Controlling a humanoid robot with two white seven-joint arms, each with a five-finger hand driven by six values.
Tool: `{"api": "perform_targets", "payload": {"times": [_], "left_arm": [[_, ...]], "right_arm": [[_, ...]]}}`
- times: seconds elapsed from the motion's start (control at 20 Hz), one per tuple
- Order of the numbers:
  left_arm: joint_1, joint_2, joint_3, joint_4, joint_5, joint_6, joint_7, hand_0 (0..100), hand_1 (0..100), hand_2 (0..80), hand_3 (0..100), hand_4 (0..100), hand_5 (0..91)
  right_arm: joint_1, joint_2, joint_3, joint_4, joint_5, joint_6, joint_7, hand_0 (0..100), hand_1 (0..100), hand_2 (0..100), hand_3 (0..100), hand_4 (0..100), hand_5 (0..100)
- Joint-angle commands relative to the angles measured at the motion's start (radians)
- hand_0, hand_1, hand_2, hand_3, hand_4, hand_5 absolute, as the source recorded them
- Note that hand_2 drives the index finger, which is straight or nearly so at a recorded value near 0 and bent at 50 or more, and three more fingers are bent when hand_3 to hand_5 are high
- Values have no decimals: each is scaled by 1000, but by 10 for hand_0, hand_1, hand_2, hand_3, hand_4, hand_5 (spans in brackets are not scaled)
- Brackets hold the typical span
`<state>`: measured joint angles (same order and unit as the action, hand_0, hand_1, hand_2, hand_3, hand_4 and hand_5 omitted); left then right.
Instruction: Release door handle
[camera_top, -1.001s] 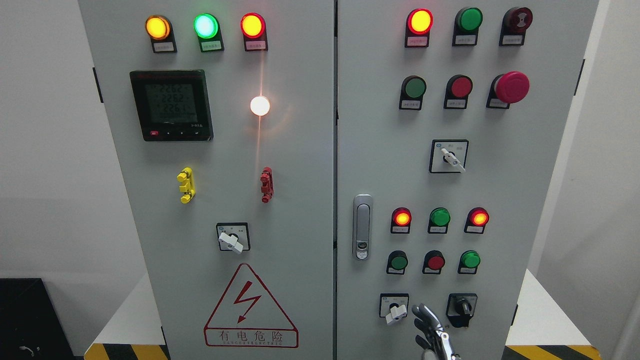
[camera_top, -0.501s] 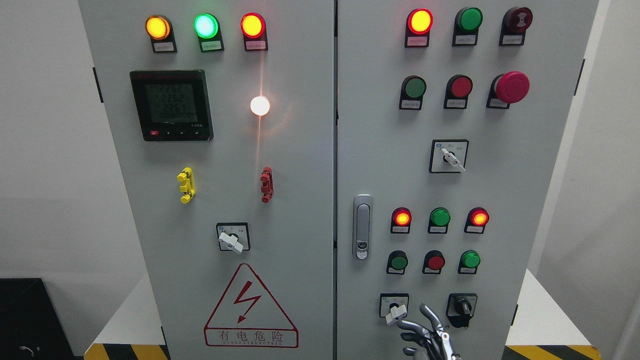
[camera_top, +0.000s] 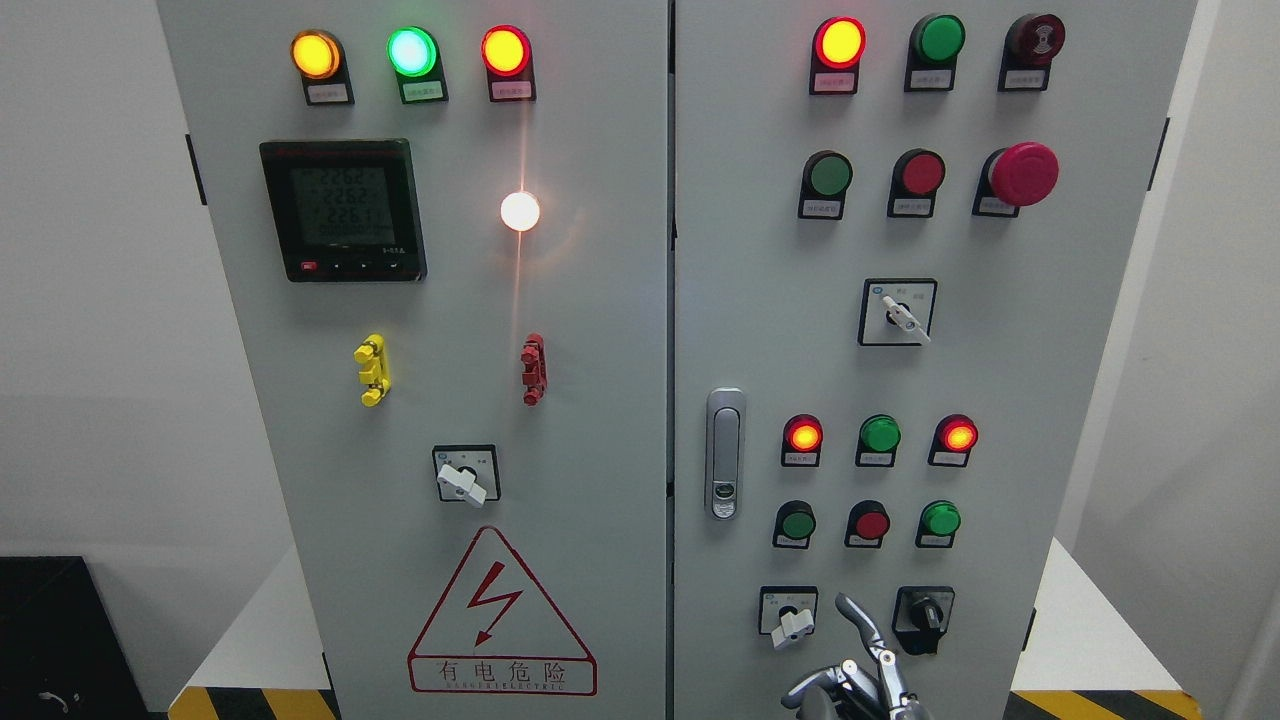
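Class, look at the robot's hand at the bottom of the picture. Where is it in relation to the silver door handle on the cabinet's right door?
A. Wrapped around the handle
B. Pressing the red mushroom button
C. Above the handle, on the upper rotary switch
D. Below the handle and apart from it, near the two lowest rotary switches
D: the right hand shows at the bottom edge between the lowest switches, well under the silver door handle, which nothing touches.

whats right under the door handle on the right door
Below the door handle is bare grey door panel. Further right, the right hand rises from the bottom edge, fingers relaxed, holding nothing. Nothing behind the closed door shows.
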<state>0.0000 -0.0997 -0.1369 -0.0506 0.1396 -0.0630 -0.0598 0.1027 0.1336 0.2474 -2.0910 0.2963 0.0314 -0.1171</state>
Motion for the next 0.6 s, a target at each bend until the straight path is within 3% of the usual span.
{"api": "perform_targets", "payload": {"times": [0.0, 0.55], "left_arm": [[20, 0, 0, 0, 0, 0, 0, 120, 556, 0, 0, 0, 0], [20, 0, -1, 0, 0, 0, 0, 120, 556, 0, 0, 0, 0]], "right_arm": [[-35, 1, -11, 2, 113, 1, 16, 487, 295, 112, 846, 913, 951], [-84, 0, -19, 6, 388, 2, 28, 538, 322, 119, 850, 908, 927]]}}
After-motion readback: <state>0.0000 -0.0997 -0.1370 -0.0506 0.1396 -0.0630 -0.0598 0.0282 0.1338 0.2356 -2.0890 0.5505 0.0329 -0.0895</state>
